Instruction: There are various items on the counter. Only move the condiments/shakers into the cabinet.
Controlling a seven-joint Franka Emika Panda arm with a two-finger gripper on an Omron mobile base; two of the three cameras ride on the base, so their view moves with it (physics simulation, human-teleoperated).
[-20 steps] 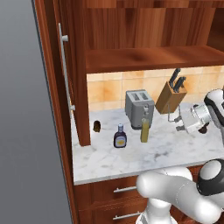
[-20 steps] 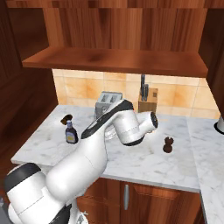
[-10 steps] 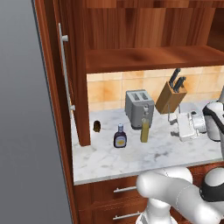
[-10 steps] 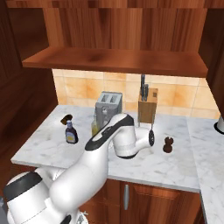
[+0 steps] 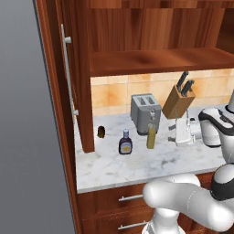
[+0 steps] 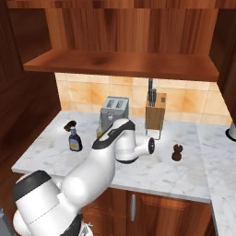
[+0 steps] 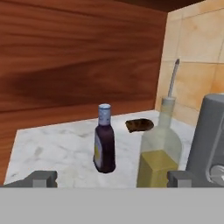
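The tall oil bottle [image 5: 151, 135] stands on the marble counter [image 5: 119, 169] in front of the grey toaster [image 5: 145, 107]. Left of it is the small dark bottle with a blue cap [image 5: 125, 144]. My gripper [image 5: 172, 132] hangs open, level with the oil bottle and a short way to its right, pointing at it. In the hand view the oil bottle [image 7: 161, 151] stands ahead right of centre, the dark bottle [image 7: 104, 146] left of it, both beyond my spread fingertips [image 7: 41, 178]. The pepper mill [image 6: 177, 153] stands alone on the counter's right part.
The wooden knife block [image 5: 178, 100] stands just behind my hand. A small brown lump [image 5: 101, 132] lies near the open cabinet door [image 5: 84, 91], whose bar handle [image 5: 68, 77] faces out. The cabinet shelf [image 5: 155, 61] runs above the counter. Drawers [image 5: 128, 199] sit below.
My hand has swung down and moved left, from in front of the knife block toward the oil bottle. The bottles, mill and toaster have not moved.
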